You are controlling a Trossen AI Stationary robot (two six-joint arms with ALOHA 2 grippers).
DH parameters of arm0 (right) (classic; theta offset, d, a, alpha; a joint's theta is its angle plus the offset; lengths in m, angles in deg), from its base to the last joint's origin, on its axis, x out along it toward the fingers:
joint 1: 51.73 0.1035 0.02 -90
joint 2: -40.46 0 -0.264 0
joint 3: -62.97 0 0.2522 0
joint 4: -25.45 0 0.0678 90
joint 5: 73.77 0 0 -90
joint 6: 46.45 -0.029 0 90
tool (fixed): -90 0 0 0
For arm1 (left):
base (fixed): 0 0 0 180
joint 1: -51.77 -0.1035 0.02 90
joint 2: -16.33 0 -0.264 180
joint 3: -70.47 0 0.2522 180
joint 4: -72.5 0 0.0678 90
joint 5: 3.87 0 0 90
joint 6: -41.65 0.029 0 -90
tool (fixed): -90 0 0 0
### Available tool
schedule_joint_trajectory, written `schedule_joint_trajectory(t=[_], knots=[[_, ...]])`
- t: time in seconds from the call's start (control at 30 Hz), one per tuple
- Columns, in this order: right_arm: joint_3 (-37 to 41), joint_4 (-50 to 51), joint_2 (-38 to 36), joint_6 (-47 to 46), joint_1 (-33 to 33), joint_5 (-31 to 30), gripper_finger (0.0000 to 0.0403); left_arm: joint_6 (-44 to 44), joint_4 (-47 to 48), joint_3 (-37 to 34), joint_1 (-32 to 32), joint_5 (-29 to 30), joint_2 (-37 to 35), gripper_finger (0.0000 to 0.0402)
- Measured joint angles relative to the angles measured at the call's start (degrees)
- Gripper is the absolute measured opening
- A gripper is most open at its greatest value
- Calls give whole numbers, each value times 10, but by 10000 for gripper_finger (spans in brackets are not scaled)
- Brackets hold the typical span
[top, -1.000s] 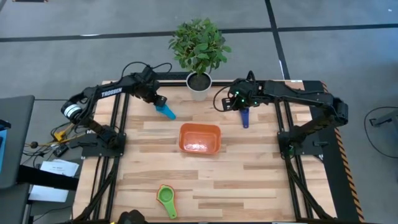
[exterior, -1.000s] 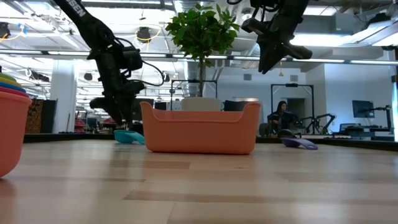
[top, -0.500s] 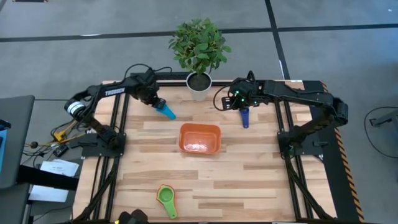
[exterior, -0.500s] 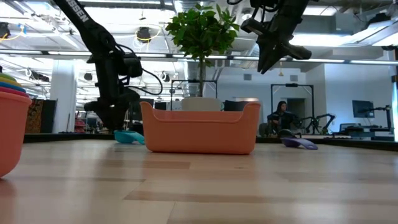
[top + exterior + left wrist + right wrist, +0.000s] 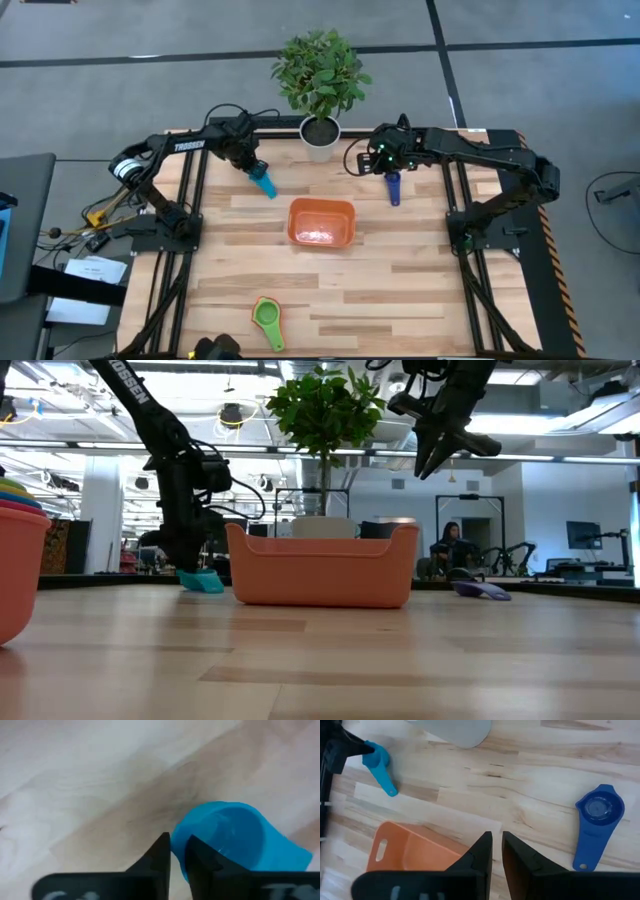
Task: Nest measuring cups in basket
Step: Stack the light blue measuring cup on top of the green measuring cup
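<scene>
A light blue measuring cup [image 5: 265, 183] is at the far left of the table, with my left gripper [image 5: 254, 168] shut on it; it also shows in the low view [image 5: 203, 581]. My right gripper [image 5: 386, 166] hangs slightly open and empty above the table, just on the far side of a navy cup [image 5: 394, 187], which lies flat on the wood [image 5: 595, 822]. The orange basket [image 5: 321, 222] stands mid-table between the two arms. A green cup [image 5: 268, 320] lies near the front edge. My left gripper pinches the light blue cup's bowl wall at its rim [image 5: 179, 842], one finger inside the bowl and one outside. The fingers come from above, pointing down. The cup sits tilted, its underside at the table top [image 5: 205, 588].
A white pot [image 5: 320, 135] with a green plant stands at the far edge between the arms. A stack of nested cups in a red-orange one [image 5: 15, 560] shows close to the low camera at the left. Bare wood lies in front of the basket.
My left gripper has gone down at the light blue cup and a little toward the table's left edge. The cup has shifted slightly left with it and tipped from lying flat to tilted.
</scene>
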Motion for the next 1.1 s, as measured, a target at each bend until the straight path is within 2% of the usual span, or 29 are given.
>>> schedule_joint_trajectory(t=[0.07,0.17,0.3,0.43,0.6,0.7,0.87,1.1], knots=[[0,0,0,0,0,3,68,6,2,0,0,-16,-1,14],[0,0,0,0,4,10,68,13,16,1,0,-40,-2,27],[0,4,0,8,26,11,68,27,98,20,5,-55,-24,34],[0,10,0,28,45,11,68,17,172,28,26,-56,-88,13],[0,37,0,28,79,10,68,-82,220,29,96,-65,-206,17],[0,52,0,25,115,11,68,-164,249,29,172,-55,-271,20],[0,48,0,14,177,-15,68,-344,263,29,357,18,-348,6],[0,38,0,13,236,-61,68,-641,258,29,664,177,-357,6]])
